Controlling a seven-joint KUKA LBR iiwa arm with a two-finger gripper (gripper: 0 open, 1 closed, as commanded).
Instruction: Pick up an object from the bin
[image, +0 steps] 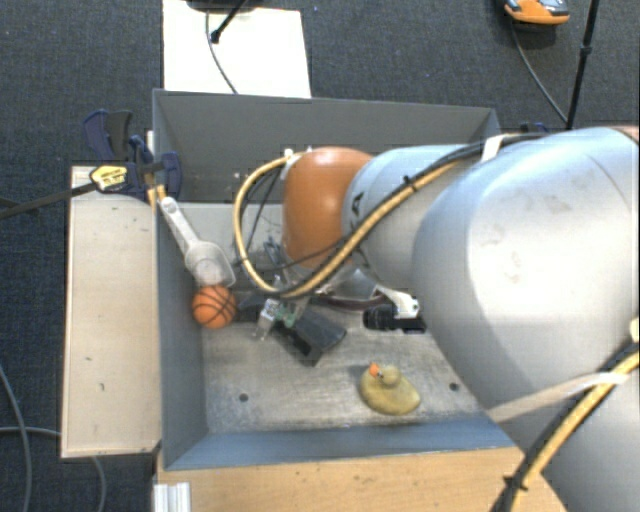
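The small orange basketball (213, 307) lies just beside the gripper (277, 317), on its far side from the arm. Whether the claw is open or closed, I cannot tell.

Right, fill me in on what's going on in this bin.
The robot arm has its tool low in the grey metal bin, left of centre. Nearest it are a small orange ball, a pale plastic scoop by the left wall and a dark blocky item. A yellow rubber duck lies apart near the front. Whether anything is gripped cannot be seen.
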